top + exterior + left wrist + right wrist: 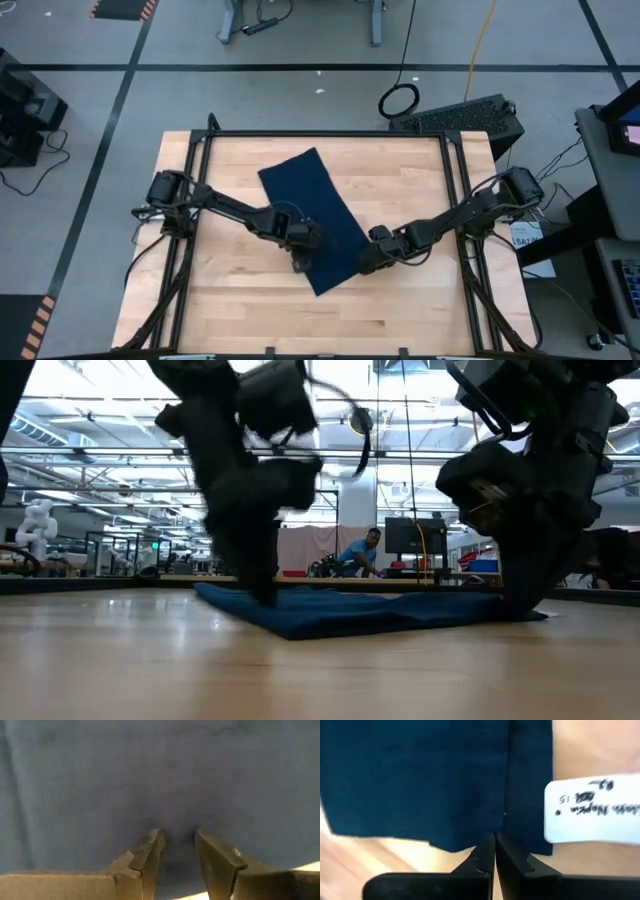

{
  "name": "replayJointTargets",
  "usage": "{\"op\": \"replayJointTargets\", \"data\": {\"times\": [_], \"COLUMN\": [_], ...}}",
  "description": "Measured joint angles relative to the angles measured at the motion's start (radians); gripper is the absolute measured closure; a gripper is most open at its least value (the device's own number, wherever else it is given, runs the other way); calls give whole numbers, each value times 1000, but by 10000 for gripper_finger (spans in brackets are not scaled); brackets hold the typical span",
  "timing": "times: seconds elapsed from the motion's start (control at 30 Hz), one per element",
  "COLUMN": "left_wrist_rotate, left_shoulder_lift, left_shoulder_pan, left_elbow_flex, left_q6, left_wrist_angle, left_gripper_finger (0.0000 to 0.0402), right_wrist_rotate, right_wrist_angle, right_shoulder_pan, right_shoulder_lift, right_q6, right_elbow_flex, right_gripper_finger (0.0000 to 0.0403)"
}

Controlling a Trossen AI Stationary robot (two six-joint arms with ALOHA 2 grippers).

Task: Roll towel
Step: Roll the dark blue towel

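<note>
The dark navy towel (318, 218) lies spread flat and slantwise on the wooden table (220, 310), its near corner (322, 292) pointing at the table's near edge. My left gripper (300, 260) stands on the towel's left long edge near that corner, its fingers part open with nothing between them. My right gripper (366, 260) stands on the right long edge opposite, shut on the hem. A white tag (592, 810) lies beside my right gripper's fingers. In the low view the towel (380, 610) lies low on the table between my left gripper (262, 595) and my right gripper (520, 605). My left gripper comes down on the towel from above and has nothing between its two parted fingertips (150, 850), near the left long edge. The towel lies on the table around it, slack. My right gripper pinches the towel's hem (506, 817) between its shut fingertips (482, 852), beside the white tag. The fingers point down at the right long edge. The towel rests on the table, slack.
Black frame rails run along the table's left (185, 250) and right (470, 260) sides. Bare wood lies toward the table's near edge (320, 330) and to the left of the towel. A person sits far off in the room beyond the table (362, 552).
</note>
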Motion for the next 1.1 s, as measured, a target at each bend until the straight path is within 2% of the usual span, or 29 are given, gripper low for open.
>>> {"op": "replayJointTargets", "data": {"times": [0.07,0.17,0.27,0.37,0.43,0.53,0.7,0.77,0.9,1.1], "left_wrist_rotate": [-9,-16,-16,27,59,100,99,87,-26,-143], "left_shoulder_lift": [12,11,-26,-87,-148,-233,-291,-281,-228,-113], "left_shoulder_pan": [-1,5,19,48,61,69,16,-35,-155,-285], "left_elbow_flex": [8,8,5,-3,5,9,11,10,9,11], "left_q6": [43,194,334,351,300,158,1,-8,45,51], "left_wrist_angle": [-71,-176,-287,-387,-383,-333,-82,20,222,329], "left_gripper_finger": [270,270,270,270,270,270,270,270,262,204], "right_wrist_rotate": [-13,-36,-19,21,52,102,106,109,124,107], "right_wrist_angle": [69,138,139,127,114,106,114,133,131,86], "right_shoulder_pan": [9,20,29,30,29,29,29,29,34,43], "right_shoulder_lift": [23,40,14,-58,-101,-141,-142,-136,-135,-135], "right_q6": [16,20,11,-65,-116,-195,-279,-281,-331,-396], "right_elbow_flex": [1,2,-1,0,0,0,0,0,0,1], "right_gripper_finger": [397,397,397,397,396,396,396,396,396,396]}}
